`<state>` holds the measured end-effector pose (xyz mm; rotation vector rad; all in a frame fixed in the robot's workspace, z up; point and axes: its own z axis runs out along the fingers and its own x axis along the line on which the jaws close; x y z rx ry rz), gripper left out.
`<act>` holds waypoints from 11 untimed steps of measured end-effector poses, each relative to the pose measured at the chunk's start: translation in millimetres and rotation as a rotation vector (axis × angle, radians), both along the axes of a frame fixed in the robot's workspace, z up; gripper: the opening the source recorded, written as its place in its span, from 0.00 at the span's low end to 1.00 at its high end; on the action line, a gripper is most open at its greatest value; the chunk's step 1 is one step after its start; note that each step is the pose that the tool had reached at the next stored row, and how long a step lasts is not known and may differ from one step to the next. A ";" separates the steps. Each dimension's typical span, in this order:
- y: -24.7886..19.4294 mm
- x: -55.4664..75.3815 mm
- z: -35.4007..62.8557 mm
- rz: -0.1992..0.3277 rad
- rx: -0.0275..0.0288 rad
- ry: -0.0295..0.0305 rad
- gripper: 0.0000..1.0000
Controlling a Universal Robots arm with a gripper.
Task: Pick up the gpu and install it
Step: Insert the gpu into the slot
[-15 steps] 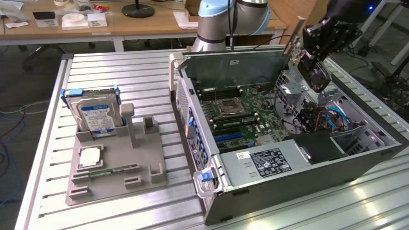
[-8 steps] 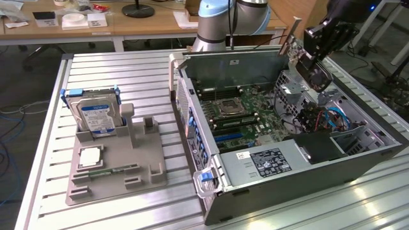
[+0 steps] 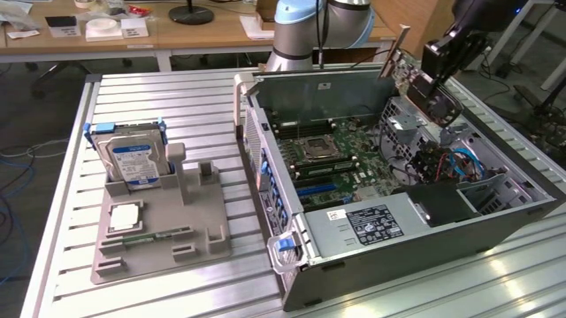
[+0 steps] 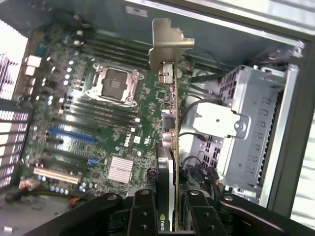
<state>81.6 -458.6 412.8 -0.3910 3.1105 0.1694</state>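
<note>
I have the gripper (image 3: 429,86) hanging above the open computer case (image 3: 398,245), over its far end toward the exterior view's right. Its fingers (image 4: 142,216) are pressed onto the two flat faces of the gpu (image 4: 171,128), pinching the card between them. The gpu's long axis runs crosswise to the way the gripper points, with the silver bracket (image 4: 166,46) at the end farthest from the fingers. In the wrist view I look along the card's thin edge. Inside the case, the motherboard (image 4: 118,123) lies beyond the card. The processor socket (image 4: 114,83) lies to one side of the card's line and the silver drive cage (image 4: 251,123) to the other. In the exterior view the card sits above the case's rim, touching nothing but the fingers. I judge the blue expansion slot (image 4: 71,135) to lie off to the socket side, running crosswise to the card's length.
</note>
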 end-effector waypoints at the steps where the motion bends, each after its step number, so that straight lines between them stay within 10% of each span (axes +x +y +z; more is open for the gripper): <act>1: 0.0 0.0 0.0 0.018 -0.0006 0.0000 0.27; 11: 0.0 0.0 -0.4 0.201 -0.0070 0.0000 0.27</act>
